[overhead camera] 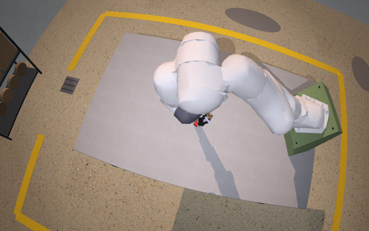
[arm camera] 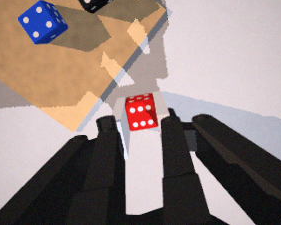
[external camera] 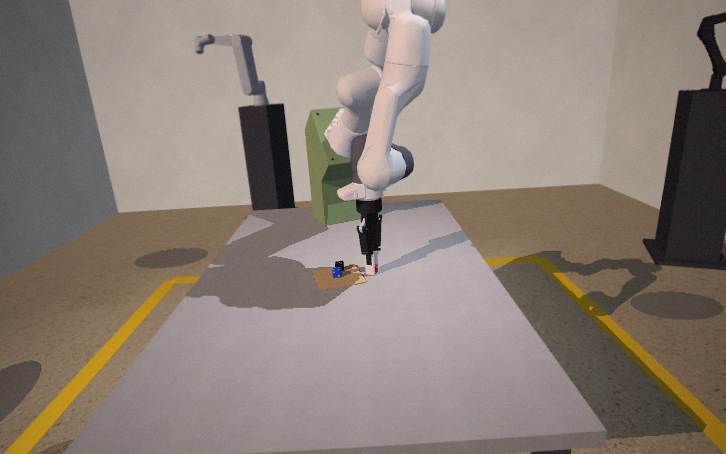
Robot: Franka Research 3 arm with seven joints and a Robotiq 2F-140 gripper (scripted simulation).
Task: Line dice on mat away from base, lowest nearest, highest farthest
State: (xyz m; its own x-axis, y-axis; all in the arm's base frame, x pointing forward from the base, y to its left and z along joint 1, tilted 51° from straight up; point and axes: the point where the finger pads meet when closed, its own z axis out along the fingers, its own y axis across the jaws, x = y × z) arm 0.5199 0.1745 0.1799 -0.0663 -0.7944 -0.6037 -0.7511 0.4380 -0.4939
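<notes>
The red die [overhead camera: 195, 123] [external camera: 376, 269] [arm camera: 141, 116] rests on the table just off the mat's edge, six pips on the face toward the wrist camera. My gripper [external camera: 372, 270] [arm camera: 141, 108] points down around it, shut on it, with a pale pad against each side. The blue die [external camera: 336, 272] [arm camera: 40, 23] sits on the tan mat [external camera: 326, 283] [arm camera: 35, 74], showing four. The black die [external camera: 339, 265] [arm camera: 96, 3] is on the mat behind the blue one in the exterior view; its top number is not readable. The top view hides both mat dice behind the arm.
The grey table [overhead camera: 140, 114] [external camera: 354, 360] carries the mat and dice. The green robot base [overhead camera: 309, 143] [external camera: 318, 169] stands at the table's far end in the exterior view. The arm's shadow falls across part of the mat.
</notes>
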